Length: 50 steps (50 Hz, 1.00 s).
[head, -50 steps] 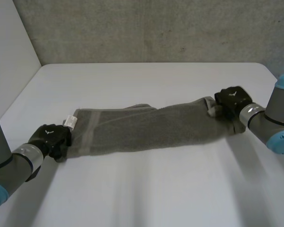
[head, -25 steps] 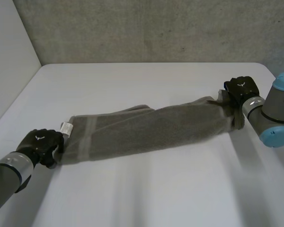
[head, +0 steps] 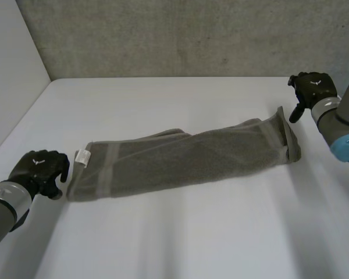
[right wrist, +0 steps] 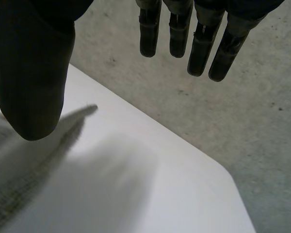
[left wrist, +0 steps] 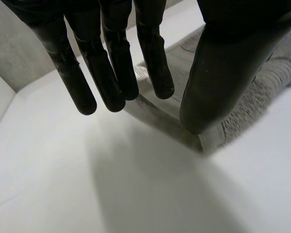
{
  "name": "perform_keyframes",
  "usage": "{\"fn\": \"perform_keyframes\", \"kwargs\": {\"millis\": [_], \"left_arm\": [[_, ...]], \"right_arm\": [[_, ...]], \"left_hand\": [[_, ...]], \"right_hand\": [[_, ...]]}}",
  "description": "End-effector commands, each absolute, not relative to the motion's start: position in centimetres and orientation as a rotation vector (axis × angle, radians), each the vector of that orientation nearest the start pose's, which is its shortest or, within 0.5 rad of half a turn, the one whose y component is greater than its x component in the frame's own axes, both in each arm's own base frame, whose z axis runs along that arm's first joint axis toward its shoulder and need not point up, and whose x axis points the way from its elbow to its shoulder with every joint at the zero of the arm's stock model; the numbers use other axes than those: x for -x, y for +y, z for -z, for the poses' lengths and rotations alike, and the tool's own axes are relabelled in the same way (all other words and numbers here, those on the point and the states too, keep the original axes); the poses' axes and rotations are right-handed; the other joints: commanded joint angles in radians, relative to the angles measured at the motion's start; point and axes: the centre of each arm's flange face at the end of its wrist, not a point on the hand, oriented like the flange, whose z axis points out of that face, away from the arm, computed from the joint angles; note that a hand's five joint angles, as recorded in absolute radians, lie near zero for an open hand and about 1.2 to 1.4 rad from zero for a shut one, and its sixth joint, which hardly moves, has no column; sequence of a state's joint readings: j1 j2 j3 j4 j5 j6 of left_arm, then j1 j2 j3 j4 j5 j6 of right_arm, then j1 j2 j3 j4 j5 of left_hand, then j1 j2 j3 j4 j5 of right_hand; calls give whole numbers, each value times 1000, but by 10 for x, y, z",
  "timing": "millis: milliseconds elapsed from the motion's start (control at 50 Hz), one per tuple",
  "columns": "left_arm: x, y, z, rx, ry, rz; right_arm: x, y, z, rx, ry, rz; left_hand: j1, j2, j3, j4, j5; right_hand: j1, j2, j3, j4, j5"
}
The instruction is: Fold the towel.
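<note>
Towel [head: 180, 158] first: it lies flat on the white table [head: 192, 232] as a long, narrow grey band, running from about 8 o'clock to 2 o'clock across the middle. I see no hand on it.

That is the change. A second ago both hands were clamped on its two short ends and pulling it taut. Now both have let go and backed off.

The left hand [head: 38, 171] sits just off the towel's 8 o'clock end, apart from the cloth and near the small white label [head: 82, 157] at that corner. From its wrist camera I see the left hand [left wrist: 111, 73] with fingers straight and the thumb held away from them, spread and empty. The towel's end [left wrist: 262, 92] lies beyond its fingertips.

The right hand [head: 311, 90] is further out at 2 o'clock, well apart from the far end. Its own camera shows the right hand [right wrist: 31, 73] spread too, holding nothing, with the towel's edge [right wrist: 14, 199] lying beside the thumb.

The 2 o'clock end has a slightly raised lip, and the rest looks smooth.

I judge the lengthwise fold and the stretch finished. The band is laid out straight, so what remains is the end-to-end fold. For that I expect to regrip one short end and carry it across to the other.
</note>
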State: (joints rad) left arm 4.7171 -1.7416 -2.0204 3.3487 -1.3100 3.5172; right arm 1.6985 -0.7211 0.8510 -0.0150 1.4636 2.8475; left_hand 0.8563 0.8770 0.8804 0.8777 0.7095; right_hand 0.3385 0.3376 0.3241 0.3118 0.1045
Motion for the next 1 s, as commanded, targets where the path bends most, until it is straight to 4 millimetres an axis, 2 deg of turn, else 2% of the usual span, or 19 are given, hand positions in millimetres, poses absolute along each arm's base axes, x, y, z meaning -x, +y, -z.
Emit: {"fn": "perform_keyframes", "kwargs": {"millis": [20, 60, 160, 280, 320, 420, 500, 600, 660, 760, 940, 1000], "left_arm": [[156, -268, -167, -696, 2480, 1815], [158, -269, -169, -701, 2472, 1830], [172, -267, -169, -763, 2456, 1883], [178, -264, -162, -806, 2451, 1895], [185, -260, -150, -855, 2492, 1861], [187, -258, -141, -879, 2526, 1825], [187, -258, -138, -879, 2536, 1811], [184, -258, -137, -865, 2547, 1795], [182, -256, -135, -859, 2557, 1783], [175, -252, -134, -824, 2571, 1758], [166, -243, -138, -798, 2550, 1745], [165, -238, -138, -800, 2550, 1741]], "right_arm": [[-206, -423, -210, 665, 2296, 1919], [-207, -407, -211, 701, 2302, 1837], [-207, -388, -206, 751, 2313, 1777], [-206, -376, -195, 834, 2338, 1752], [-199, -371, -186, 880, 2368, 1743], [-190, -366, -173, 929, 2388, 1745], [-190, -365, -166, 963, 2366, 1763], [-182, -377, -148, 987, 2344, 1838], [-182, -380, -143, 992, 2344, 1843], [-179, -385, -124, 1025, 2370, 1816], [-179, -389, -113, 1074, 2372, 1824], [-179, -392, -111, 1081, 2359, 1851]], "left_hand": [[6, -15, -18, -15, -22], [-9, -29, -33, -30, -36], [-199, -220, -223, -220, -227], [-211, -232, -235, -233, -239], [-246, -267, -270, -268, -274], [-287, -308, -312, -309, -315], [-288, -308, -312, -309, -315], [-288, -308, -312, -309, -315], [-288, -308, -312, -309, -315], [-288, -308, -312, -309, -315], [-290, -311, -315, -312, -318], [-290, -311, -315, -312, -318]], "right_hand": [[-45, -44, -31, -18, 14], [-4, -3, 10, 22, 55], [11, 12, 25, 37, 70], [17, 18, 31, 43, 76], [60, 61, 75, 87, 120], [148, 149, 163, 175, 208], [172, 173, 187, 199, 232], [184, 185, 198, 211, 243], [184, 185, 198, 211, 243], [198, 199, 213, 225, 258], [237, 238, 251, 263, 296], [371, 372, 385, 398, 430]]}}
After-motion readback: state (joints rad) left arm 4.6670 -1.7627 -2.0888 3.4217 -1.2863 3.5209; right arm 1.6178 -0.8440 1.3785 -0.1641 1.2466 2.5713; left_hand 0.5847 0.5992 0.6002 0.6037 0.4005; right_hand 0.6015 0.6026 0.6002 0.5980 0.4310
